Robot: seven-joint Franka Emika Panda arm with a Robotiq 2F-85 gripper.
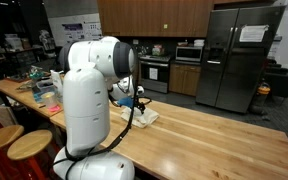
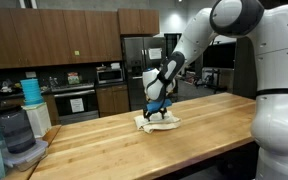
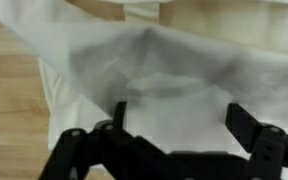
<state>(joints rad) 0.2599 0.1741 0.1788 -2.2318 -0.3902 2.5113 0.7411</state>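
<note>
A crumpled white cloth (image 2: 156,122) lies on the long wooden table (image 2: 124,145). My gripper (image 2: 157,108) hangs straight down just above it, jaws spread wide. In the wrist view the cloth (image 3: 154,60) fills most of the picture, with its folds directly under the gripper (image 3: 180,118). Both black fingers (image 3: 246,125) stand apart and only cloth shows between them; whether the fingertips touch the fabric I cannot tell. In an exterior view the gripper blocks a small part of the cloth (image 1: 144,117), and most of it shows.
Containers and clutter stand at the table's end (image 2: 19,130) (image 1: 39,90). Round wooden stools (image 1: 24,148) sit beside the table near the robot base. A steel fridge (image 1: 234,55), an oven and cabinets line the back wall.
</note>
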